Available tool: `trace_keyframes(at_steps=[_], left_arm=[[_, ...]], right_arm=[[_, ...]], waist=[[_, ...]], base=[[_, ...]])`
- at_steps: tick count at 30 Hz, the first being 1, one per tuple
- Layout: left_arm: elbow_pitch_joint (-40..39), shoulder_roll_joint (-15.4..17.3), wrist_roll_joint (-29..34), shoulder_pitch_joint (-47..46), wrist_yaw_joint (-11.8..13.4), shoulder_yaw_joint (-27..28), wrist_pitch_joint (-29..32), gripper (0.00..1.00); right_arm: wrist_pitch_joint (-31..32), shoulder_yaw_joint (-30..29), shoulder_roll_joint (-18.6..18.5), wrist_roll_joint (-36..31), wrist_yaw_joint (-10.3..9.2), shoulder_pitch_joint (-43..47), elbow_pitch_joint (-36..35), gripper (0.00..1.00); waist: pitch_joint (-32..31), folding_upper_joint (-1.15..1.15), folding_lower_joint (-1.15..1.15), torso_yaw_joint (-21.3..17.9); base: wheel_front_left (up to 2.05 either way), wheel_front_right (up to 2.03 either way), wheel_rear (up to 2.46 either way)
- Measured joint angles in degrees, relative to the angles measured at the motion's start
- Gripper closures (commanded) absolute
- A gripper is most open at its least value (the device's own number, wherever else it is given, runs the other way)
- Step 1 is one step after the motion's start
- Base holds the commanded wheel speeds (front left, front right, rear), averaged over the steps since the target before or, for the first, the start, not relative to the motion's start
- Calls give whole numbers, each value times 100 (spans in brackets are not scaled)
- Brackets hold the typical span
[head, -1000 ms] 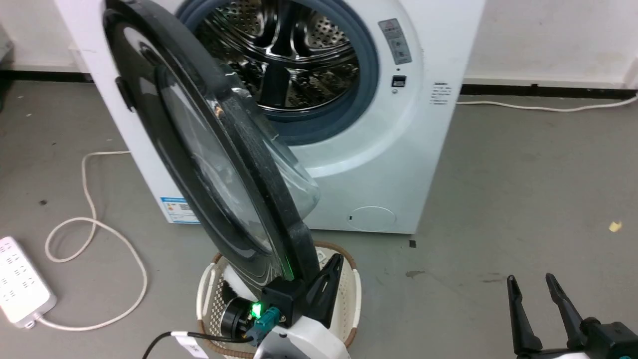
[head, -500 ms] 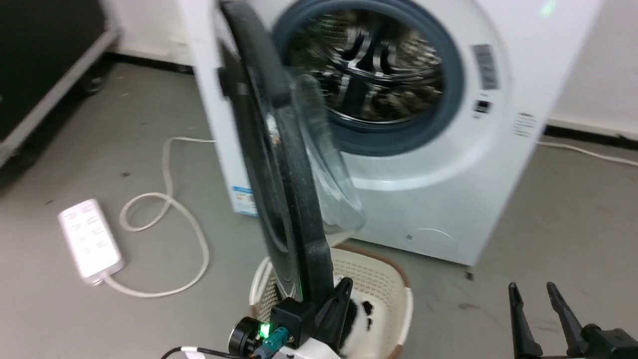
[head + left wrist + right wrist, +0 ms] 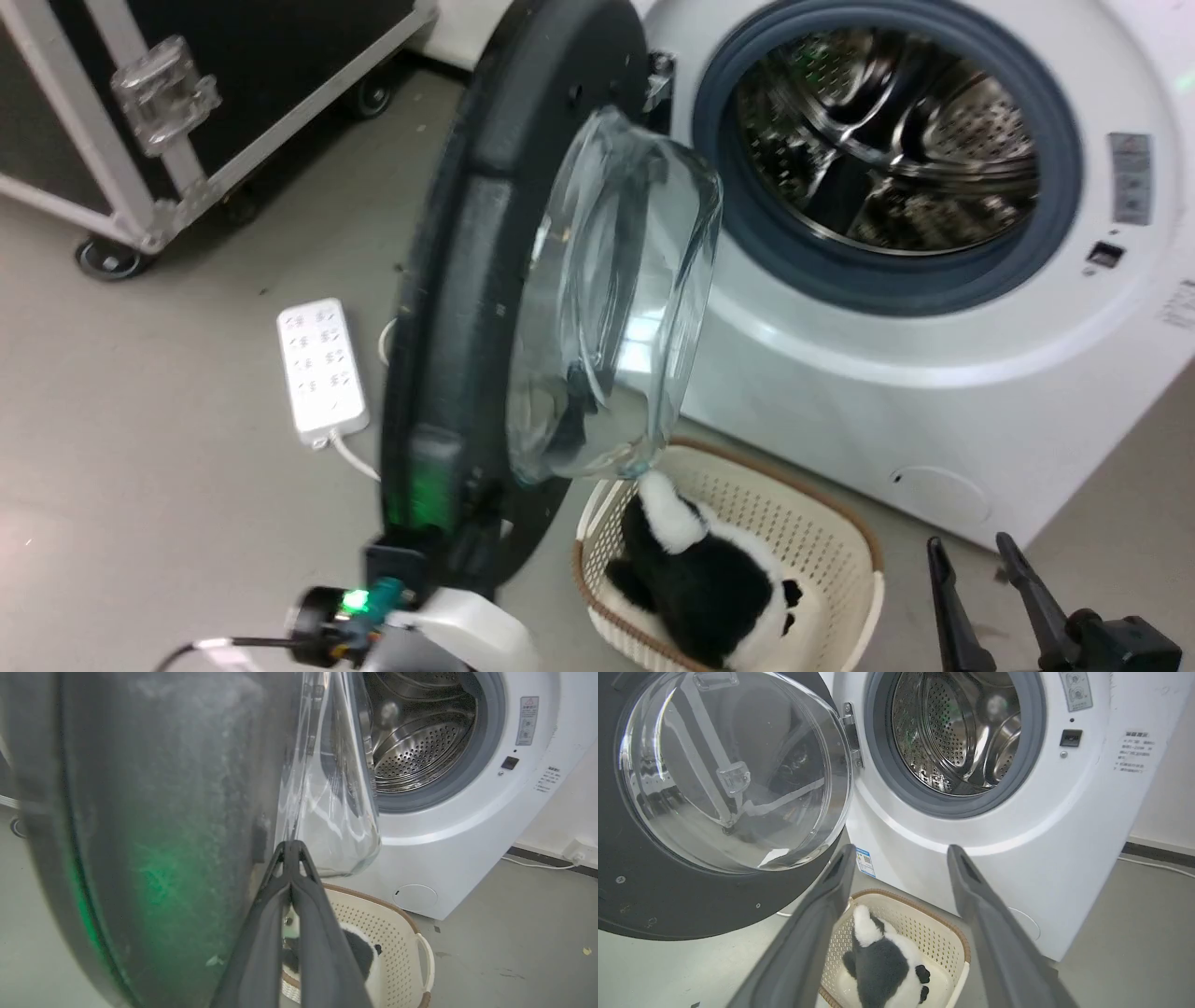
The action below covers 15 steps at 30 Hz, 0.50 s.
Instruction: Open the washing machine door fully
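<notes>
Door (image 3: 485, 233) stands swung wide off the washer (image 3: 840, 420), its inner rim just left of the left jaws. Those are pressed shut on nothing, tips seemingly against the rim, likely to shove it further. Right jaws hang spread, empty, well apart from it.

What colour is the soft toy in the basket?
The toy is black and white; clearest in the right wrist view.
</notes>
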Motion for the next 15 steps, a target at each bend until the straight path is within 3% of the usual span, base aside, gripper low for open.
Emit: trace_keyframes(at_steps=[7, 15], left_arm=[[-33, 307, -330, -221, 134, 677, 41, 100], [290, 960, -791, -702, 226, 1661, 20, 100]], right_arm=[[0, 62, -1, -245, 0, -41, -3, 0], [0, 43, -9, -583, 0, -249, -46, 0]], waist=[[453, 0, 1, 138], [1044, 0, 2, 27]], base=[[0, 0, 0], [0, 0, 0]])
